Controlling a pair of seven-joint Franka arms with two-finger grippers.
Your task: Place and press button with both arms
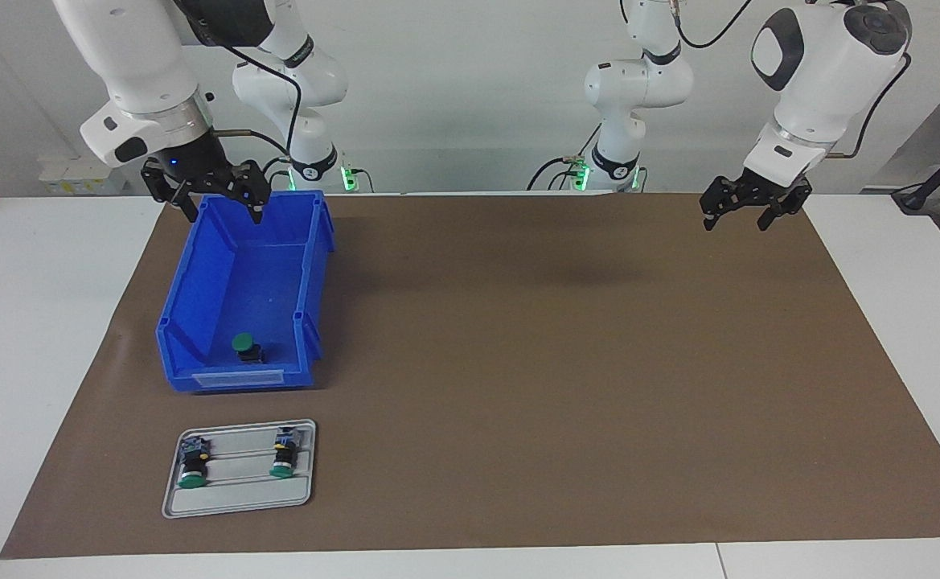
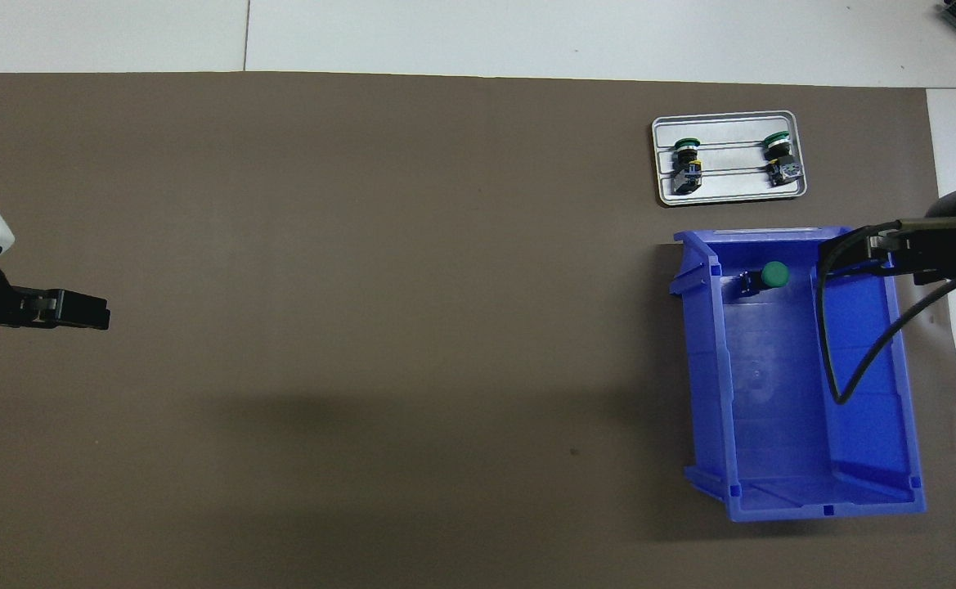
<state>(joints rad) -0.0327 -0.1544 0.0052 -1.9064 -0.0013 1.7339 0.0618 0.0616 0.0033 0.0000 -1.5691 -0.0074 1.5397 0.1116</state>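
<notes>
Tray (image 1: 236, 503) holding two buttons | blue bin (image 1: 196, 297) holding button (image 1: 246, 346) | right gripper (image 1: 220, 197) hovering over bin, fingers apart | left gripper (image 1: 747, 211) waiting over mat (image 1: 566, 362), fingers apart

White surface (image 1: 43, 338), brown mat (image 1: 566, 362) laid over most of it. On the mat: blue bin (image 1: 196, 322) toward the right arm's end, and a grey tray (image 1: 236, 500) just beside it, farther from the robots.
</notes>
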